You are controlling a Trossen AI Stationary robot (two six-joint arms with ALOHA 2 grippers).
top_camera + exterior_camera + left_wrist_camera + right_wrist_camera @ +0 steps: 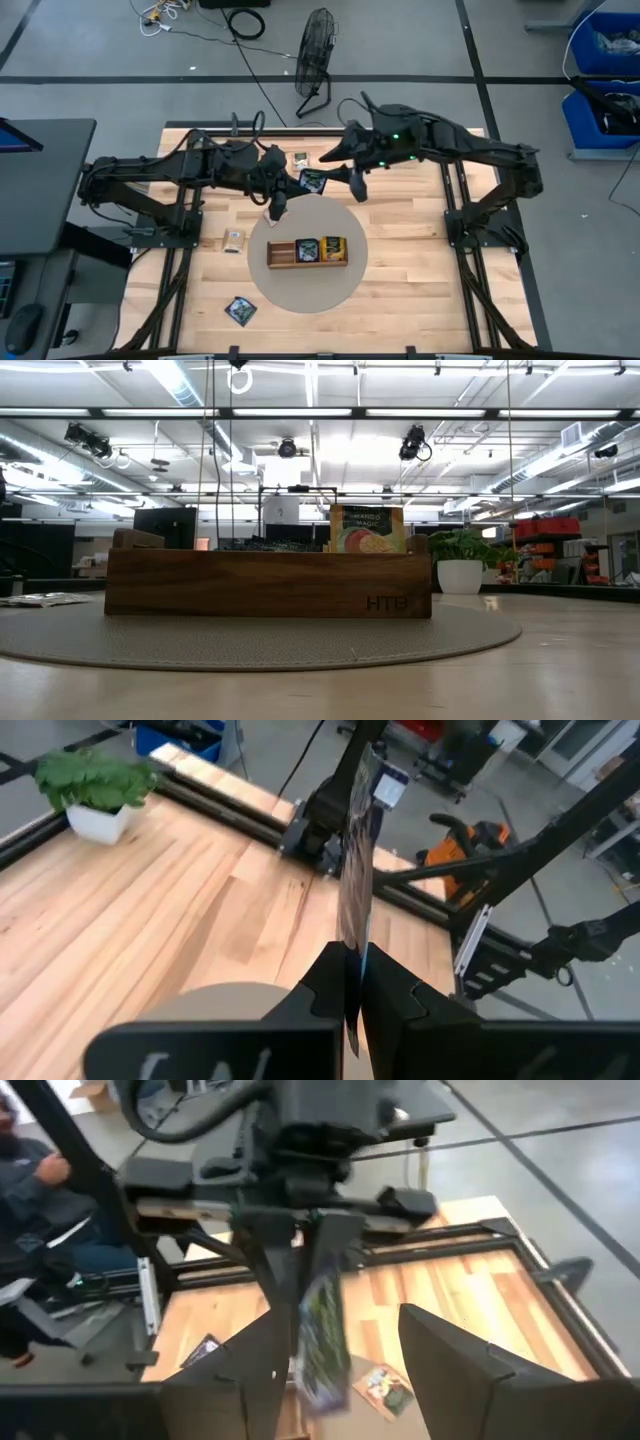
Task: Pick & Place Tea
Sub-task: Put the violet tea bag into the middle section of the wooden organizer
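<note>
a robotics lab or workshop: exposed ceiling ducts [100,445], strip lights [420,412], blue storage bins [605,40], floor fan [316,45].

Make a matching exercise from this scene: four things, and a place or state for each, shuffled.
Things:
1. left gripper
2. right gripper
3. wooden tray
4. beige sachet

Places or states:
A. on the round mat
B. open
C. on the table, beside the mat
D. shut on a dark sachet

Pairs: 1-D, 2-B, 3-A, 4-C.

Tray [283,254] lies on the mat [300,292], sachets [333,247] in it.
</note>
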